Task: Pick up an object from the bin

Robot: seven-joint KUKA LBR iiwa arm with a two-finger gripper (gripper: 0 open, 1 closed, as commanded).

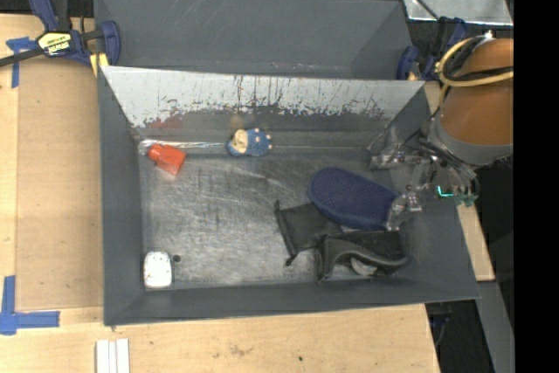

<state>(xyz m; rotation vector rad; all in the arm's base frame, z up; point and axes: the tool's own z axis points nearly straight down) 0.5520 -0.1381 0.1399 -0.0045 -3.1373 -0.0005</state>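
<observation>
Your jaws sit low at the right side of the bin, just beside the right end of a dark blue oval pad, probably to come at it from its free edge. Against the tangle of metal there, you cannot tell whether they are open or closed, or whether anything is between them. The pad seems to rest partly on a heap of black fabric at the front right, which may snag. An orange piece, a small blue-and-yellow toy and a white block lie well apart.
</observation>
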